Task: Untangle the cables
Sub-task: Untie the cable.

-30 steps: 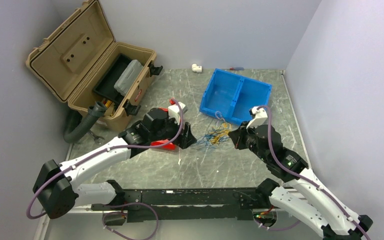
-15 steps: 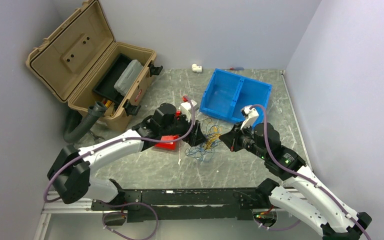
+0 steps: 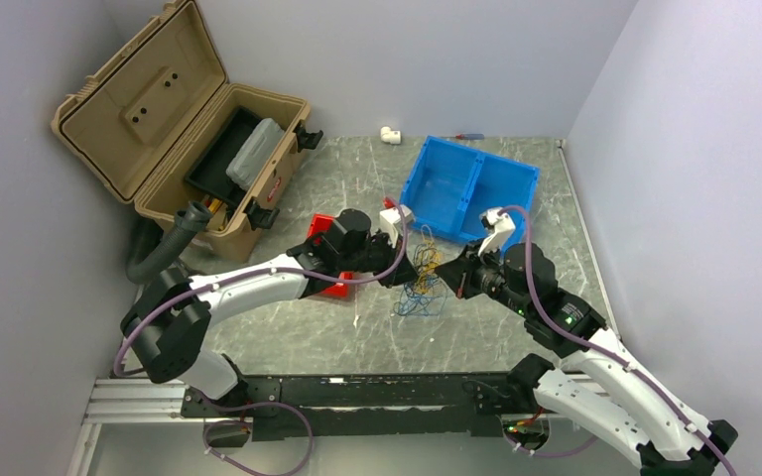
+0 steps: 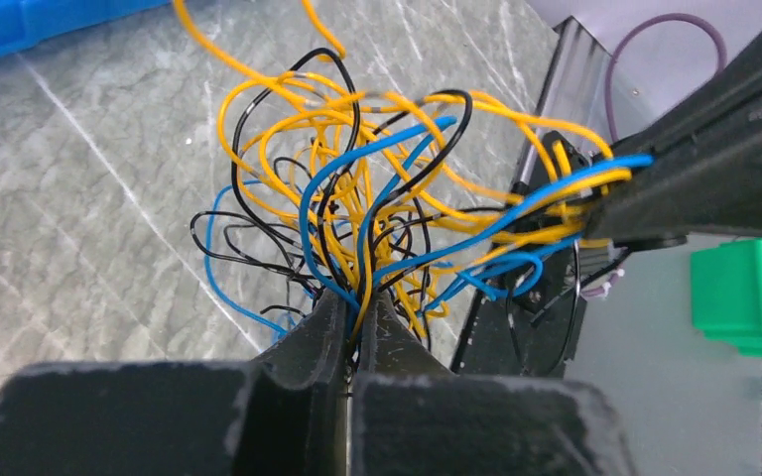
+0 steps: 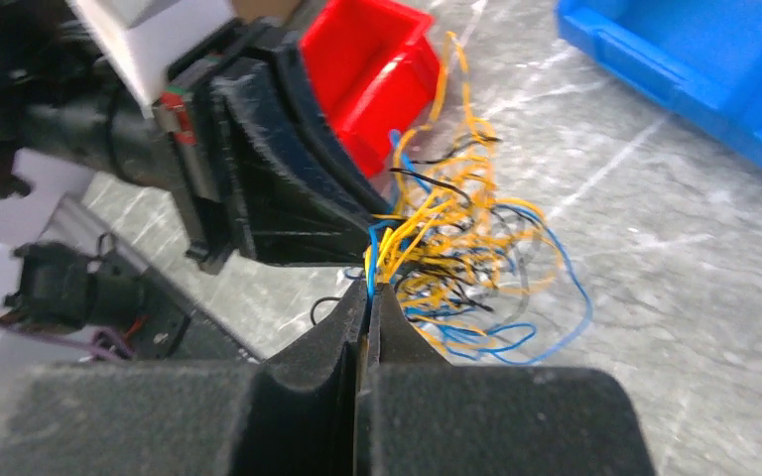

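Evidently little is done: the cables [image 3: 420,278] form one knot at frame centre, pinched by left gripper [image 4: 356,300] and right gripper [image 5: 368,297] alike.

Cables [image 3: 419,281] too thin overhead; blue bin [image 5: 695,69] cropped.

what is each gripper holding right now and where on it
Both hold the cables. The left gripper pinches a few strands at one side of the tangle; the right gripper pinches a few strands on the opposite side.
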You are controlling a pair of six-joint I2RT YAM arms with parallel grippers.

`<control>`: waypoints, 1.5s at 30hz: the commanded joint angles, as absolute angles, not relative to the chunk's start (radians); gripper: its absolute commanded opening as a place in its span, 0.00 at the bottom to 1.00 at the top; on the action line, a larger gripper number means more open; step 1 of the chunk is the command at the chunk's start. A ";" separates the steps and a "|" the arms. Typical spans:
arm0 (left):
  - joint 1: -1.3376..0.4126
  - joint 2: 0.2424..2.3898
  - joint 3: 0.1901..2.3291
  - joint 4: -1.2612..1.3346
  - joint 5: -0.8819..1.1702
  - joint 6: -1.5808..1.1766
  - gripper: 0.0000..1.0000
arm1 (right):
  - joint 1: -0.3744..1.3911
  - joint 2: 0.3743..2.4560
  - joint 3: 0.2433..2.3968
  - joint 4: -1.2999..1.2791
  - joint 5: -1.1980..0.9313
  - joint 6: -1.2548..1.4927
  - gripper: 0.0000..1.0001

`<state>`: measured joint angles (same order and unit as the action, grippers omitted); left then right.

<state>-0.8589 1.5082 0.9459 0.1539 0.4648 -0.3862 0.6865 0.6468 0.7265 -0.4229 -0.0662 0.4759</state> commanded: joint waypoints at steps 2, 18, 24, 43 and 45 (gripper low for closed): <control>-0.855 1.467 0.913 0.153 0.298 -0.402 0.00 | 0.687 0.656 0.793 -0.576 0.293 0.575 0.00; -0.689 1.393 0.760 0.043 0.156 -0.559 0.00 | 0.686 0.549 0.838 -1.045 0.952 1.010 0.00; -0.690 1.379 0.769 0.068 0.233 -0.539 0.00 | 0.687 0.480 0.778 -0.803 0.721 0.760 0.00; -0.756 1.270 0.617 0.060 0.191 -0.465 0.00 | 0.687 0.540 0.928 -0.941 0.914 0.836 0.00; -0.755 1.280 0.606 0.060 0.189 -0.460 0.00 | 0.687 0.516 0.931 -0.905 0.906 0.788 0.00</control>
<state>-0.7704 1.2736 0.6533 0.1398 0.3027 -0.4839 0.7002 0.5613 0.8547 -0.8581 0.6777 0.8005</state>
